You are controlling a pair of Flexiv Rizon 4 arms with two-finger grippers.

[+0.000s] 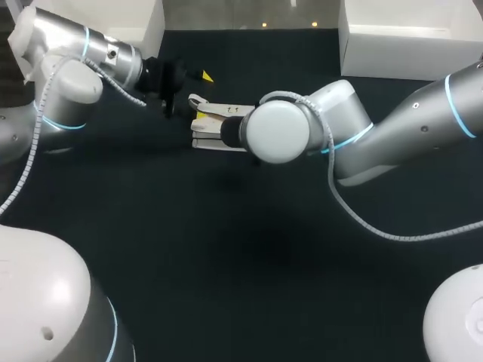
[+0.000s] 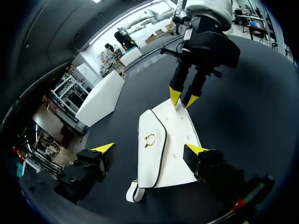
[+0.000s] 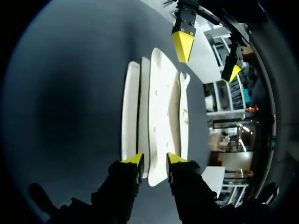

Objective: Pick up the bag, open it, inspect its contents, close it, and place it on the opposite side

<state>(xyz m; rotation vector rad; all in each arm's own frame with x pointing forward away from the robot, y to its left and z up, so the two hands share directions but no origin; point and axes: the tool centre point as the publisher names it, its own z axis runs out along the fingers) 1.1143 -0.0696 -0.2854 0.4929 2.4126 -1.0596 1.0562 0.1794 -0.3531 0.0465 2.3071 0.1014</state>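
The white bag [image 1: 215, 124] lies flat on the dark table, its gold clasp [image 2: 149, 140] facing up and its strap [image 2: 133, 192] loose at one end. My left gripper [image 2: 149, 149] stands wide open over it, one finger on either side, touching nothing. From the opposite end, my right gripper [image 3: 154, 159] has the bag's edge [image 3: 158, 112] between its slightly parted fingers. The left wrist view shows that right gripper [image 2: 183, 98] at the bag's far edge. In the head view the right arm's wrist [image 1: 279, 132] hides its fingers.
A white box [image 1: 411, 45] stands at the table's back right and another white box [image 1: 128, 23] at the back left. Dark bare table [image 1: 226, 249] stretches in front of the bag.
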